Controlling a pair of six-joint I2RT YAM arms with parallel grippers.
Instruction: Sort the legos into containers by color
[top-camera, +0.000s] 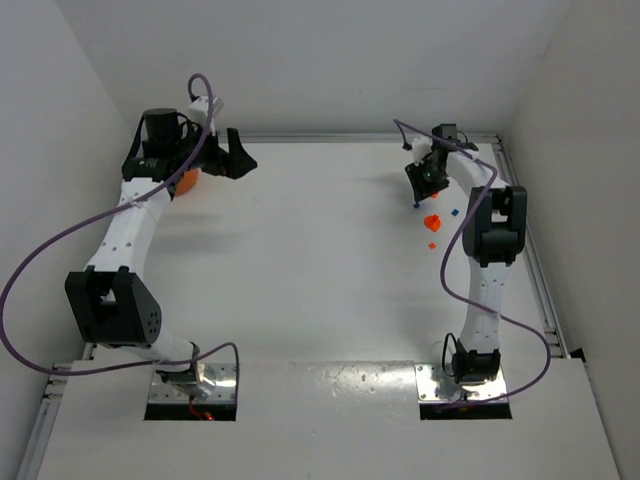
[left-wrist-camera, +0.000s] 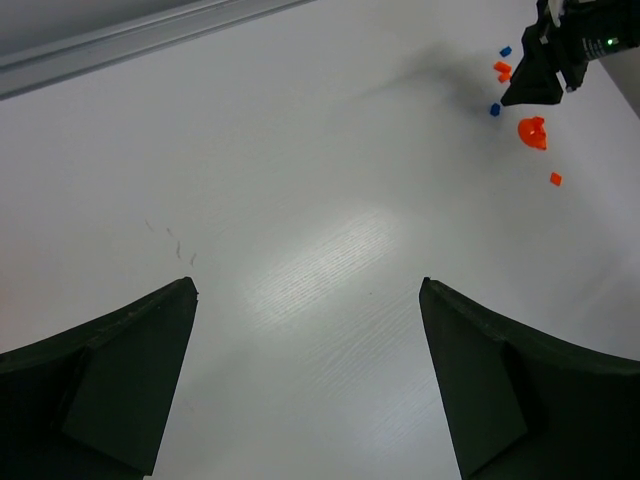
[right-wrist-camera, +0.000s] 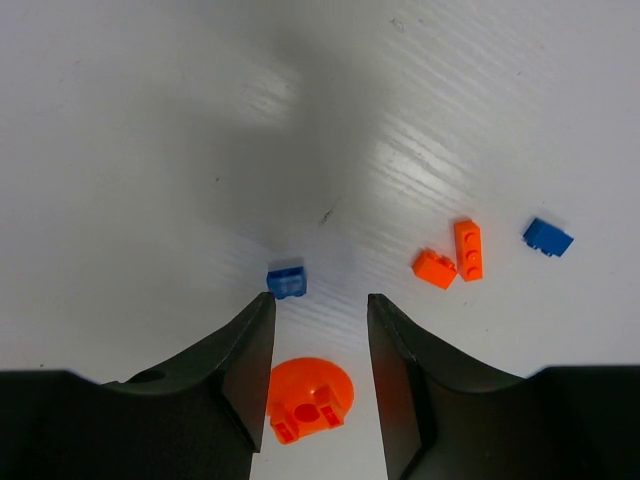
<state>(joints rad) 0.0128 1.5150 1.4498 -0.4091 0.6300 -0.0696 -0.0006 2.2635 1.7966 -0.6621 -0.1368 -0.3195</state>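
Observation:
Several tiny legos lie at the back right of the table. In the right wrist view a blue brick (right-wrist-camera: 287, 282) sits just past my left fingertip. A round orange piece (right-wrist-camera: 310, 398) lies on the table between the fingers. Two orange bricks (right-wrist-camera: 435, 268) and another blue brick (right-wrist-camera: 548, 237) lie to the right. My right gripper (right-wrist-camera: 320, 300) is open and empty, low over them (top-camera: 428, 180). The orange bowl (top-camera: 187, 182) is at the back left, mostly hidden under my left arm. My left gripper (top-camera: 235, 155) (left-wrist-camera: 308, 290) is open and empty, beside the bowl.
A metal rail (top-camera: 520, 190) runs along the table's back and right edges. White walls close in the back and sides. The left wrist view shows the right gripper (left-wrist-camera: 545, 70) and the legos (left-wrist-camera: 533, 131) far off.

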